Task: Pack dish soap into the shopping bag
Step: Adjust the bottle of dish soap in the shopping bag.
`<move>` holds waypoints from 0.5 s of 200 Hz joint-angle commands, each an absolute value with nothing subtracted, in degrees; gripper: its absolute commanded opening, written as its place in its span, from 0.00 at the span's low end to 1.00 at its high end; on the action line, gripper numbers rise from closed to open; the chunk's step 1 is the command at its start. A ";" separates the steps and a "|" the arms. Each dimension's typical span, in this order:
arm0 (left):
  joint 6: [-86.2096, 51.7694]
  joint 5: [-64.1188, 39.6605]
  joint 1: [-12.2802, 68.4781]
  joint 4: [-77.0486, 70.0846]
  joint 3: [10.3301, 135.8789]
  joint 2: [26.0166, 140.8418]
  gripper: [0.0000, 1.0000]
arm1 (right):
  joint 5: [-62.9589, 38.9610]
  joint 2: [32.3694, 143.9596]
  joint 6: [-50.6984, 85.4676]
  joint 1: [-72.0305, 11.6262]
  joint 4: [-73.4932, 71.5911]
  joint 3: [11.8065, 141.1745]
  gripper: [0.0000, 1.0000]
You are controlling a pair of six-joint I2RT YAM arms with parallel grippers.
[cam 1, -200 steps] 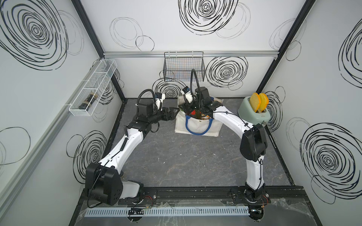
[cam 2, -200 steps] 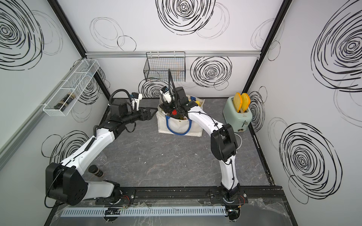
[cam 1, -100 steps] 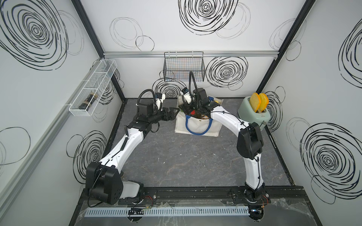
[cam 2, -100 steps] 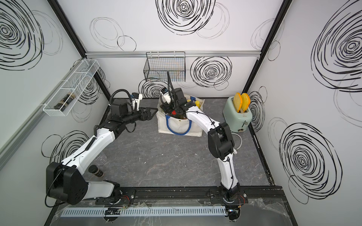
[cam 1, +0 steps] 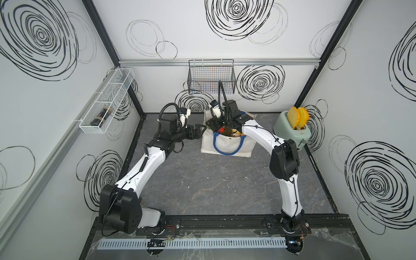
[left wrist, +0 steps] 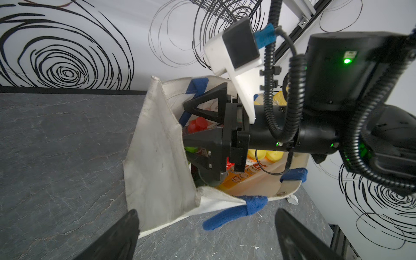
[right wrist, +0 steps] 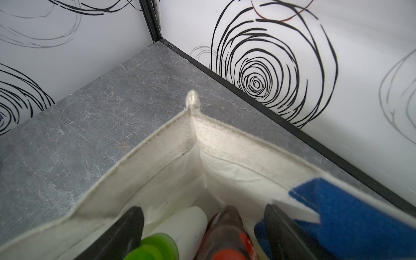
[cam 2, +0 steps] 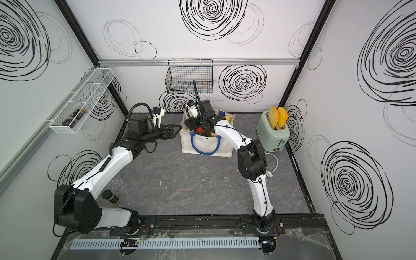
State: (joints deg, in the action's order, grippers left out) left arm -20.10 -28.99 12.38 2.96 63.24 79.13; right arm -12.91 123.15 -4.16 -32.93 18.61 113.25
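Step in hand: by judgement, letting go of a bottle inside the shopping bag (cam 1: 227, 146) and coming out again.
Dish soap (left wrist: 258, 167): seen only inside the bag, packed close together; orange bottles (left wrist: 234, 180) with yellow caps along one wall, a dark bottle with red cap (right wrist: 225, 234) and a white bottle with green cap (right wrist: 182, 222) near the corner in front of the right wrist camera.
Right gripper (left wrist: 185, 125): jaws wide apart, down in the bag mouth; dark bottle between the fingers with a gap on each side, so nothing clamped.
Left gripper (cam 1: 199, 132): spread fully, empty, just beside the bag's side wall; whether touching it, cannot tell.
To do it well: lift straight up out of the mouth, with jaws kept spread until above the caps. No sideways sweep: tight, light bottles, probably easy to tip.
Risk: blue handle (right wrist: 351, 216) just beside one finger; a snag there could drag the soft bag along. In case of a wall folding inward, steady the rim with the left gripper.
Right arm pose: reaching forward and inward from its base, elbow raised, forearm sloping toward the bag, fingers slanting down into it.
Left arm pose: stretched forward, forearm about level, fingers pointing sideways at the bag.
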 commanded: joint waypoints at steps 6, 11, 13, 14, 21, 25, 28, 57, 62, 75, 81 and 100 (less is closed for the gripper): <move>-19.13 -28.52 12.70 1.41 65.13 79.41 0.96 | -16.59 122.03 -1.45 -32.34 17.84 120.52 0.90; -19.13 -28.56 12.73 1.36 65.15 79.37 0.96 | -16.63 121.99 -1.26 -32.46 17.56 121.03 0.90; -19.11 -28.56 12.74 1.40 65.18 79.37 0.96 | -16.68 121.93 -1.19 -32.46 17.44 121.22 0.90; -19.09 -28.52 12.74 1.40 65.15 79.41 0.96 | -16.65 121.96 -1.17 -32.45 17.38 121.30 0.90; -19.14 -28.48 12.74 1.38 65.13 79.37 0.96 | -16.87 121.90 -1.14 -32.42 17.07 122.12 0.91; -19.07 -28.48 12.74 1.45 65.15 79.37 0.96 | -16.80 121.95 -1.14 -32.35 17.06 122.66 0.91; -19.07 -28.48 12.71 1.44 65.24 79.39 0.96 | -16.77 122.03 -1.14 -32.34 17.05 123.10 0.91; -18.90 -28.39 12.72 1.65 65.30 79.23 0.96 | -15.11 123.97 -2.25 -32.13 18.89 127.69 0.94; -18.87 -28.42 12.65 1.65 65.30 79.19 0.96 | -14.99 124.58 -2.58 -32.09 19.70 128.66 0.94; -18.90 -28.26 12.66 1.75 65.37 79.41 0.96 | -13.55 126.55 -2.97 -31.99 22.58 131.80 0.95; -18.90 -28.37 12.62 1.76 65.37 79.51 0.96 | -12.58 127.79 -2.99 -31.99 24.69 133.78 0.96; -18.80 -28.39 12.61 1.76 65.40 79.69 0.96 | -11.99 132.35 -3.60 -31.98 35.14 142.54 0.99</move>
